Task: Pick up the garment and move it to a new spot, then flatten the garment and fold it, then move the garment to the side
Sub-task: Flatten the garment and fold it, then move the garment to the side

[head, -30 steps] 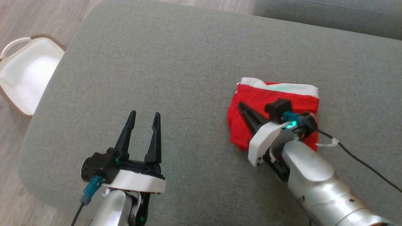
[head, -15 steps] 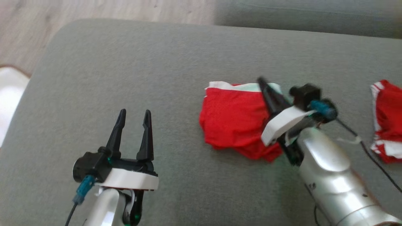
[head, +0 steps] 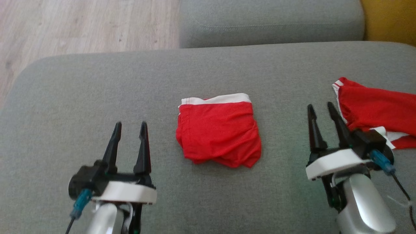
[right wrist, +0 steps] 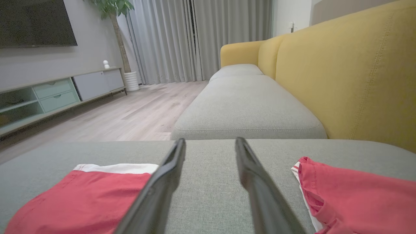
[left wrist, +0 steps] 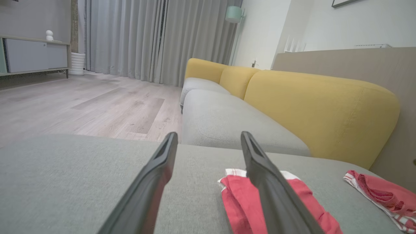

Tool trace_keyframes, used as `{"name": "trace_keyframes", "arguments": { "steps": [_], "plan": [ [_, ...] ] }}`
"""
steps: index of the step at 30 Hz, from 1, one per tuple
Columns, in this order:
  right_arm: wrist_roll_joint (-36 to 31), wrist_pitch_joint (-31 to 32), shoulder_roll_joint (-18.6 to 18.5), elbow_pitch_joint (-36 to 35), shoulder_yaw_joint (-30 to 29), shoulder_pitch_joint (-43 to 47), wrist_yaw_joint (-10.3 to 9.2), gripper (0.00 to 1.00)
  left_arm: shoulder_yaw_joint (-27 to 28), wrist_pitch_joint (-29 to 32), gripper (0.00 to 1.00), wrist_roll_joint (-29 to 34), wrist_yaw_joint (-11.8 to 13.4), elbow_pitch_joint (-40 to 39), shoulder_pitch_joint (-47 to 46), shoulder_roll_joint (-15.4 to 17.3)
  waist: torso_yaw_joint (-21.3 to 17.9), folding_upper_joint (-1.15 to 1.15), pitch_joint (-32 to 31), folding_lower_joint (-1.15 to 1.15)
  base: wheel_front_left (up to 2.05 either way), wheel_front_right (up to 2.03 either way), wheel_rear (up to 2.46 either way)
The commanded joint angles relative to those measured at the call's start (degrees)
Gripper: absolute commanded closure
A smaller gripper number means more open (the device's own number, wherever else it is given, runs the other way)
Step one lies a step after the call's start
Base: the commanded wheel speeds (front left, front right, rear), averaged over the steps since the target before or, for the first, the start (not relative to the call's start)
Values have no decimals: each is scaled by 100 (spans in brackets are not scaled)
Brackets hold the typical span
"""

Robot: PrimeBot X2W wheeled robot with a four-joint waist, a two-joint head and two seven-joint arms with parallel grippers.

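Folded garment (head: 218, 131): red, with a white waistband along its far edge. It lies flat in a compact, roughly square fold near the middle of the grey seat cushion (head: 107, 84). The near edge is uneven, and layers show at the near right corner. Nothing touches it.

Left end effector (head: 130, 124): over the cushion, to the left of the folded garment and slightly nearer, well apart from it. Its two dark fingers stand spread with nothing between them, tips pointing toward the far side. In the left wrist view the folded garment (left wrist: 235, 198) lies past the fingers, partly hidden behind the right-hand one.

Right end effector (head: 321, 105): over the cushion, to the right of the folded garment and apart from it. Its fingers are parted and empty, tips pointing toward the far side. It stands between the folded garment and a second garment (head: 373, 112), also red with white trim, which lies loose and unfolded at the right end of the cushion. In the right wrist view the strip of cushion between the fingers is bare, with the folded garment (right wrist: 87, 198) to the left and the second garment (right wrist: 357, 195) to the right.

Surroundings: another grey cushion (head: 269, 22) adjoins the far side. A yellow backrest (head: 390, 19) rises at the far right. Pale wooden floor (head: 65, 26) shows at the far left.
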Motion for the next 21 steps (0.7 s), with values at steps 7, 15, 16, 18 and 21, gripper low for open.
{"name": "trace_keyframes", "arguments": {
  "steps": [7, 15, 16, 18, 21],
  "plan": [
    [325, -62, 63, -618, -32, 439, 39, 0, 307, -46, 0, -41, 24, -132, 161, 21, -124, 0, -166, 1, 0, 0, 0],
    [302, -62, 63, -654, -59, 492, 39, 0, 258, -46, 0, 213, 14, -139, 201, 21, -85, 0, -172, 1, 0, 0, 0],
    [285, -62, 64, -638, -64, 474, 39, 0, 254, -46, 0, 213, 10, -146, 188, 21, -72, 0, -153, 1, 0, 0, 0],
    [236, -60, 64, -607, -50, 405, 39, 0, 236, -46, 0, 220, 1, -160, 144, 21, -35, 0, -88, 1, 0, 0, 0],
    [205, 139, 64, -483, -35, 197, 39, 0, 145, -46, 0, 240, -29, -182, 38, 21, 91, 0, 89, 1, 0, 0, 0]
  ]
}}
